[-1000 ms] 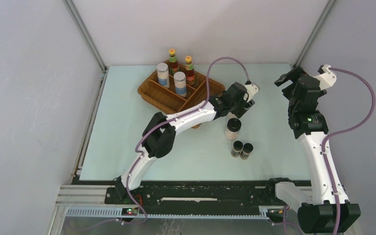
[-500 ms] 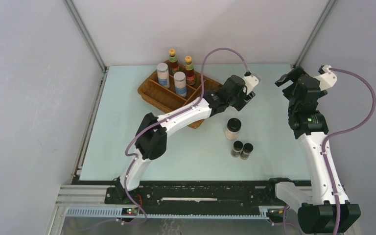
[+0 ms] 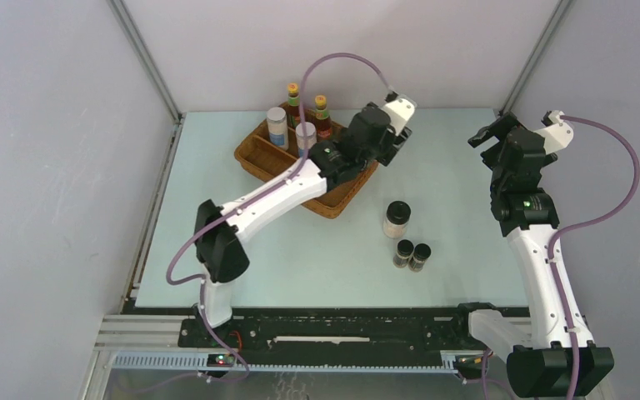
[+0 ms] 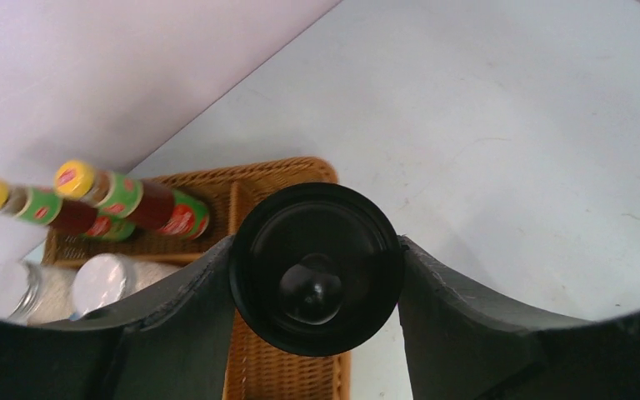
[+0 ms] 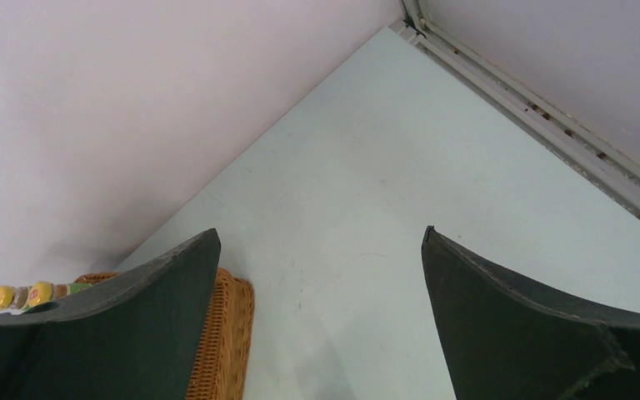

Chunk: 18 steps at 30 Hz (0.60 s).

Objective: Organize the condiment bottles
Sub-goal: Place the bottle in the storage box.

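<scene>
Three plain walls (image 3: 342, 42) around seemingly scuffed tabletop (image 3: 200, 167)

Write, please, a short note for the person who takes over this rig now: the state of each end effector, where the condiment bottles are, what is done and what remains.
Left end effector: shut on a black-capped shaker, held over the brown wicker divided tray.
Right end effector: open, empty, raised at the right side.
Done: two slim red-brown sauce bottles and two silver-lidded blue-labelled jars stand in the tray.
Left: set the held shaker into the tray. Then move the black-capped beige shaker and the two tiny dark vials, which stand on the pale green table to the right of the tray.
</scene>
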### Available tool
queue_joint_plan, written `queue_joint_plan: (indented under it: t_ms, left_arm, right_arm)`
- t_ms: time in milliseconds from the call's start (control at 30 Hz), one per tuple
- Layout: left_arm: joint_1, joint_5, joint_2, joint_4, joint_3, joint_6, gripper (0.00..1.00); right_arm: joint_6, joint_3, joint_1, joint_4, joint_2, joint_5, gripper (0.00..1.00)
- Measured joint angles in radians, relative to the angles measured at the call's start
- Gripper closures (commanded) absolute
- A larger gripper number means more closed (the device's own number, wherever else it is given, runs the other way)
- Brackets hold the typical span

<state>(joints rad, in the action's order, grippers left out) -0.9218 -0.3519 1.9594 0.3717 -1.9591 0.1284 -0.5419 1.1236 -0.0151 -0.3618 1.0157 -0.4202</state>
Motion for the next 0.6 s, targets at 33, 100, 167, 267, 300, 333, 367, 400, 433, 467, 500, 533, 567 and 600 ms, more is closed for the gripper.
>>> queue_joint_plan:
  t_ms: [33,100,167,267,300,333,367,400,433,467,500,533,567,600]
  left_arm:
    - [0.012,-0.007,-0.02,0.003,0.014,-0.009,1.0]
    - [0.041,-0.022,-0.062,0.011,0.05,-0.03,1.0]
    - [0.085,-0.048,-0.105,0.023,0.096,-0.059,1.0]
    - [0.153,-0.068,-0.154,0.026,0.166,-0.109,1.0]
    - [0.177,-0.075,-0.167,0.033,0.185,-0.124,1.0]
    - [0.198,-0.082,-0.177,0.036,0.202,-0.139,1.0]
    - [0.216,-0.089,-0.185,0.036,0.216,-0.151,1.0]
    - [0.238,-0.093,-0.194,0.036,0.233,-0.165,1.0]
    - [0.26,-0.098,-0.203,0.037,0.248,-0.18,1.0]
    - [0.279,-0.104,-0.209,0.039,0.26,-0.192,1.0]
    - [0.292,-0.11,-0.214,0.039,0.267,-0.202,1.0]
    - [0.311,-0.115,-0.22,0.038,0.278,-0.216,1.0]
    - [0.327,-0.119,-0.225,0.038,0.289,-0.23,1.0]
    - [0.343,-0.121,-0.231,0.038,0.299,-0.244,1.0]
  right_arm:
    - [0.001,0.0,0.0,0.0,0.0,0.0,0.0]
    - [0.001,0.0,0.001,0.0,0.001,0.001,0.0]
    - [0.001,0.0,0.001,0.0,0.003,0.003,0.0]
    - [0.001,0.0,0.001,0.001,0.005,0.007,0.0]
    - [0.001,0.0,0.001,0.0,0.005,0.008,0.0]
    - [0.001,0.0,0.001,0.0,0.005,0.01,0.0]
    - [0.001,0.0,0.001,0.0,0.005,0.011,0.0]
    - [0.001,0.0,0.001,0.0,0.005,0.011,0.0]
    - [0.001,0.0,0.0,0.0,0.005,0.011,0.0]
    - [0.001,0.0,0.0,0.0,0.005,0.011,0.0]
    - [0.001,0.0,0.0,0.0,0.005,0.011,0.0]
    - [0.001,0.0,0.0,0.0,0.005,0.011,0.0]
    - [0.001,0.0,0.0,0.0,0.005,0.011,0.0]
    - [0.001,0.0,0.0,0.0,0.005,0.011,0.0]
